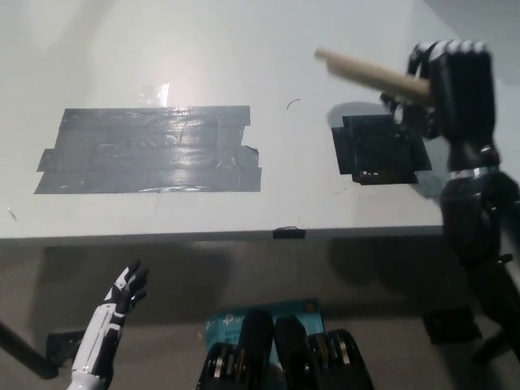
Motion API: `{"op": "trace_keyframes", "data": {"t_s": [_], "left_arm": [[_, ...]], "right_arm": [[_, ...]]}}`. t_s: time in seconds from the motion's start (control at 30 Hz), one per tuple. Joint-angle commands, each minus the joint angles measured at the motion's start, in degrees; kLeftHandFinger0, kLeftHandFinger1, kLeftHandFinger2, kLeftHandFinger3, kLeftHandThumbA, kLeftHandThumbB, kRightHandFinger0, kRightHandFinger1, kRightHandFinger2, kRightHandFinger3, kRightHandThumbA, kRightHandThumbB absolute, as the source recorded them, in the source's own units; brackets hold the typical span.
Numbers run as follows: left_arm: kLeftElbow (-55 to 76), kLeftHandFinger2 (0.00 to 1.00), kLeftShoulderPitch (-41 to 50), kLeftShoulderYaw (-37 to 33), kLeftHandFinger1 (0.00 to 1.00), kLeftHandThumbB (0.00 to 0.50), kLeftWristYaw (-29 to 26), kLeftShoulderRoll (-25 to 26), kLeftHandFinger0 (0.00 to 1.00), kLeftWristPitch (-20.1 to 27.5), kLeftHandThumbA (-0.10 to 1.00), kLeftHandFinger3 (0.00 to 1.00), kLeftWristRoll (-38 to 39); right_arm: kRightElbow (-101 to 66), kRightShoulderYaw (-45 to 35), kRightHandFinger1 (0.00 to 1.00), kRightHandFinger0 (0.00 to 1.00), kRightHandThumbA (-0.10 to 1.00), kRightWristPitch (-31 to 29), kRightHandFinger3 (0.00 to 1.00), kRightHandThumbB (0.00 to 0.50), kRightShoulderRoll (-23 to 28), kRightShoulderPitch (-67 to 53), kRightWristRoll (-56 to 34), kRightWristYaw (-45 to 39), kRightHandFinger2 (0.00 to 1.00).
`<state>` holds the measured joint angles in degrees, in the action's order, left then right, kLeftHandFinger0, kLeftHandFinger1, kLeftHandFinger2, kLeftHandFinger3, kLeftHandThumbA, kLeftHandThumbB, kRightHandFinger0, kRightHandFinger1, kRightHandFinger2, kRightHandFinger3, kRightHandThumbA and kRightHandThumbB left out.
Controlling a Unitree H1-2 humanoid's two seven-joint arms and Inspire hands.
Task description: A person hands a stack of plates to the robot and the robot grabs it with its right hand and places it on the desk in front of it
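Observation:
A beige stack of plates (pixel 370 74) hangs edge-on above the white desk (pixel 244 49), over its right part. My black right hand (pixel 448 85) is shut on the stack's right rim. The stack's left end juts toward the desk's middle, and its shadow falls by the black tape patch (pixel 379 149) below it. My white left hand (pixel 122 294) rests open below the desk's front edge at the lower left, holding nothing.
A large patch of grey tape strips (pixel 150 149) covers the desk's left half. A small black tab (pixel 289 233) sits on the front edge. A blue box (pixel 236 321) lies on the floor below.

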<state>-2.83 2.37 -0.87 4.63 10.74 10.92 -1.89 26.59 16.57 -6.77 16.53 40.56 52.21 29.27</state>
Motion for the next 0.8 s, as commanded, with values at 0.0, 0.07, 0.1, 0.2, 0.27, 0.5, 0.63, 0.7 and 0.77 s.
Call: {"op": "trace_keyframes", "data": {"t_s": [0.0, 0.07, 0.1, 0.2, 0.27, 0.5, 0.63, 0.7, 0.77], "left_arm": [[0.5, 1.00, -0.8, -0.1, 1.00, 0.207, 0.6, 0.6, 1.00, 1.7, 1.00, 1.00, -0.4], [0.4, 1.00, -0.8, -0.1, 1.00, 0.207, 0.7, 0.5, 1.00, 1.7, 1.00, 1.00, -0.2], [0.4, 1.00, -0.8, -0.2, 1.00, 0.207, 0.8, 0.4, 1.00, 1.6, 1.00, 1.00, 0.0], [0.5, 1.00, -0.8, -0.2, 1.00, 0.210, 1.1, 0.5, 1.00, 1.1, 1.00, 1.00, 0.1], [0.4, 1.00, -0.9, -0.2, 1.00, 0.213, 1.2, 0.6, 1.00, 1.1, 1.00, 1.00, 0.1], [0.8, 1.00, -0.8, -0.3, 1.00, 0.210, 1.6, 0.4, 1.00, 0.8, 1.00, 1.00, 0.8], [0.9, 1.00, -0.6, -0.4, 1.00, 0.218, 1.8, 0.4, 1.00, 0.7, 1.00, 1.00, 0.8], [0.8, 1.00, -0.6, -0.2, 1.00, 0.220, 1.9, 0.3, 1.00, 0.7, 1.00, 1.00, 1.0], [0.8, 1.00, -0.7, -0.2, 1.00, 0.228, 1.9, 0.2, 1.00, 0.8, 1.00, 1.00, 1.1]], "right_arm": [[7.4, 5.1, 0.00, 0.00, 0.65, -2.8, 0.08, 0.018, 1.9, 6.3, 6.6, 6.3, 0.09], [11.8, 7.8, 0.00, 0.00, 0.65, -3.0, 0.09, 0.022, 1.9, 7.7, 7.1, 7.1, 0.09], [14.5, 9.0, 0.00, 0.00, 0.63, -3.5, 0.10, 0.021, 1.9, 8.3, 7.5, 8.5, 0.09], [20.8, 12.6, 0.00, 0.00, 0.66, -4.0, 0.10, 0.003, 1.5, 10.1, 8.9, 12.4, 0.06], [23.6, 13.8, 0.00, 0.00, 0.65, -4.2, 0.08, 0.008, 1.2, 10.9, 9.0, 14.4, 0.04], [23.3, 16.5, 0.00, 0.00, 0.63, -1.9, 0.07, 0.023, 0.8, 10.3, 8.9, 13.0, 0.07], [9.1, 15.0, 0.43, 0.29, 0.75, 6.2, 0.60, 0.266, 2.2, 6.6, 4.4, -10.0, 0.62], [-2.9, 14.4, 0.89, 0.70, 0.74, 13.8, 0.98, 0.334, 3.8, 5.3, -1.4, -32.1, 0.98], [-9.8, 15.2, 1.00, 1.00, 0.65, 18.4, 1.00, 0.445, 5.7, 5.7, -7.0, -45.2, 1.00]]}}
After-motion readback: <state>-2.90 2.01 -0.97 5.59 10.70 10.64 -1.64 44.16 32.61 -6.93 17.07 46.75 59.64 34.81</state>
